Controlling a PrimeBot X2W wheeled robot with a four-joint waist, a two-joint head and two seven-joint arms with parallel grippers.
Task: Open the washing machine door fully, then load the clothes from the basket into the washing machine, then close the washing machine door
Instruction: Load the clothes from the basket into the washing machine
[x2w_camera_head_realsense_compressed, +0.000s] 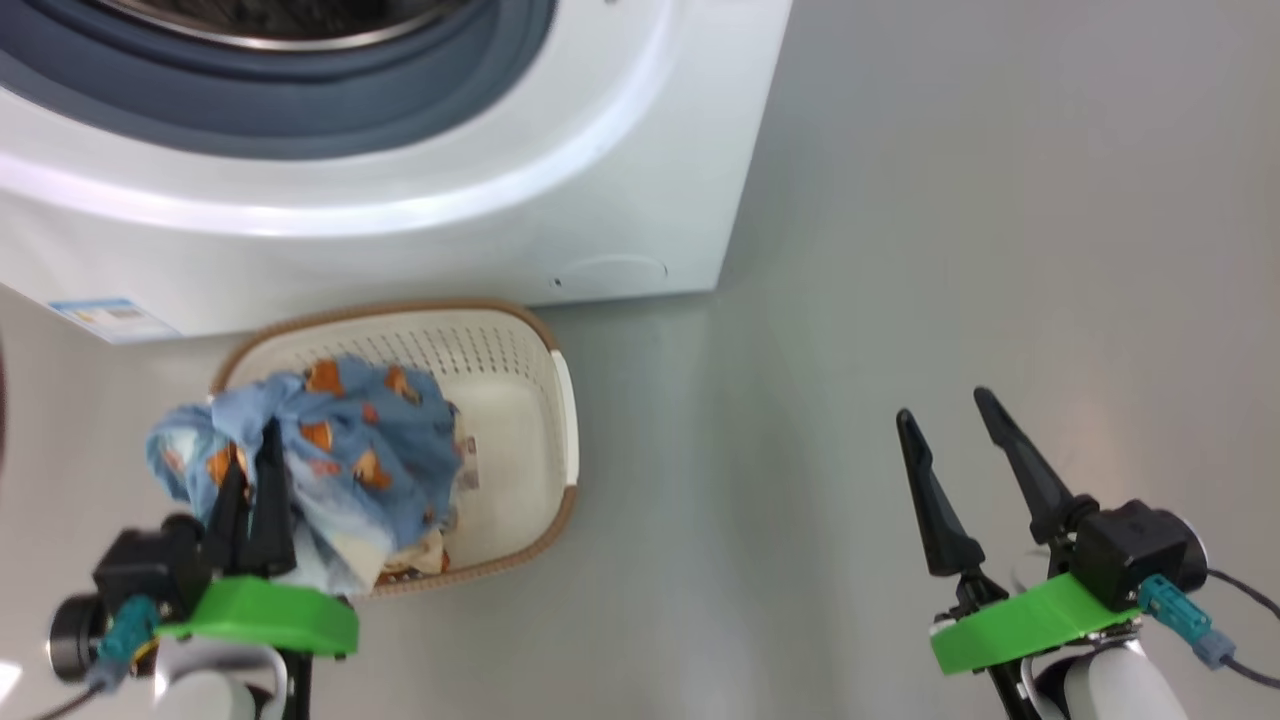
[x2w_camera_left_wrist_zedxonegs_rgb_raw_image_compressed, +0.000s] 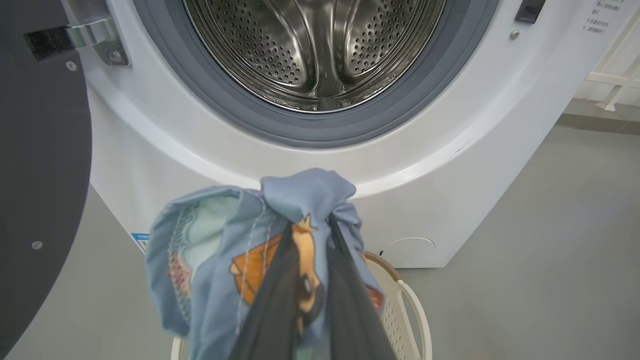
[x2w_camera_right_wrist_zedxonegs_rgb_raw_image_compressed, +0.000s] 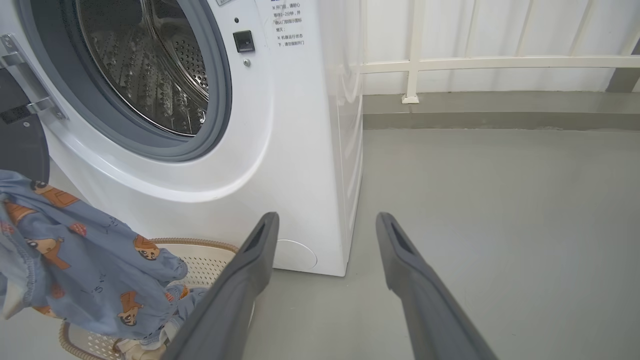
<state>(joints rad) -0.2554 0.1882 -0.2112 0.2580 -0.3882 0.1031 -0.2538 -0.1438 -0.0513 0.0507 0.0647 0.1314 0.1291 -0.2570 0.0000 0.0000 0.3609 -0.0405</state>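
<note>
The washing machine (x2w_camera_left_wrist_zedxonegs_rgb_raw_image_compressed: 440, 165) stands with its door (x2w_camera_left_wrist_zedxonegs_rgb_raw_image_compressed: 40, 175) swung wide and the drum (x2w_camera_left_wrist_zedxonegs_rgb_raw_image_compressed: 315, 50) bare as far as it shows; the basket (x2w_camera_head_realsense_compressed: 520, 400) on the floor (x2w_camera_head_realsense_compressed: 900, 250) just in front holds a cream piece (x2w_camera_head_realsense_compressed: 430, 555) and more printed cloth. Above it hangs a bunch of the clothes (x2w_camera_head_realsense_compressed: 340, 450), light, limp stuff by the look, best taken at a gathered fold, right where the left gripper (x2w_camera_head_realsense_compressed: 252, 450) has its fingers pinched on it, while the right gripper (x2w_camera_head_realsense_compressed: 945, 405) sits well apart, fingers spread wide

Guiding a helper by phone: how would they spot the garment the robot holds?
Before the white washing machine sits a cream basket. Above it the left gripper pinches a light blue cloth with orange cartoon figures, lifted up, unlike the cream scrap lying inside.
</note>
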